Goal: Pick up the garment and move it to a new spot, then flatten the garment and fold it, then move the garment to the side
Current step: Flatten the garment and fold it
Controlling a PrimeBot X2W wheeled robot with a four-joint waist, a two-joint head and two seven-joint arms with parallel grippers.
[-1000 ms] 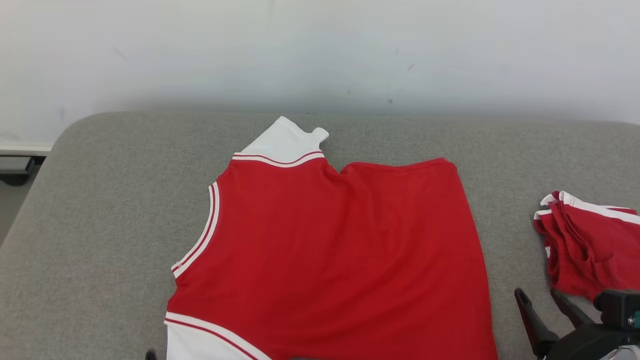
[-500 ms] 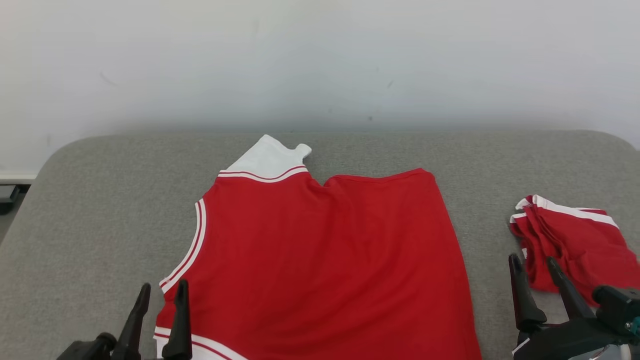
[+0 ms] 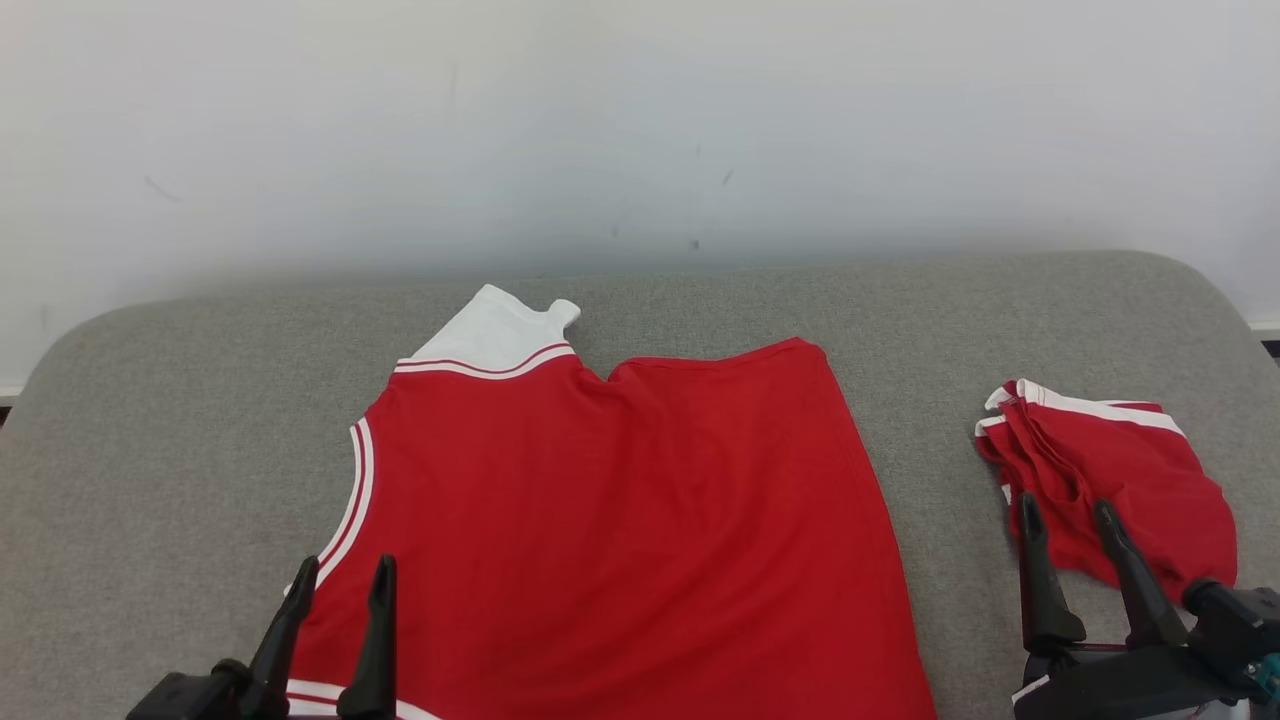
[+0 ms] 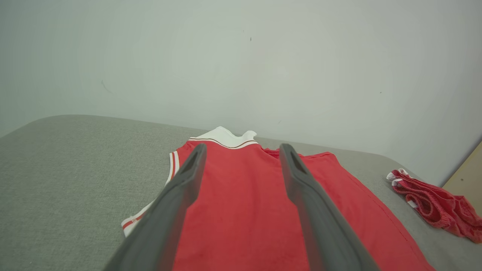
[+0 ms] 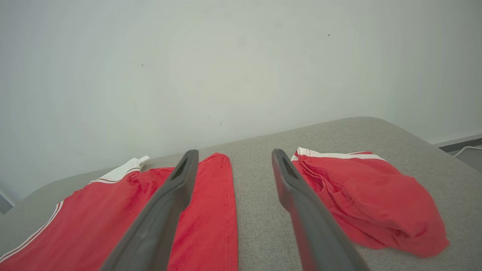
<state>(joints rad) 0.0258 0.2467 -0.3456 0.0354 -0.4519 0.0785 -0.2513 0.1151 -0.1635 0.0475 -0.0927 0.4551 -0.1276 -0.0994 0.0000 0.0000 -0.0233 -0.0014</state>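
Your left end effector (image 3: 347, 570) and right end effector (image 3: 1066, 505), both released, flank the spread garment (image 3: 620, 520) at 8 and 3 o'clock on the bench (image 3: 150, 450), apparently poised for folding.

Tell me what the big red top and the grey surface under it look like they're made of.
Red top: thin, matte knit fabric, probably cotton or polyester jersey; it lies in soft ripples with stitched hems. Grey surface: matte, heathered woven upholstery cloth; the speckled weave and rounded corners suggest padding beneath, though that is a guess.
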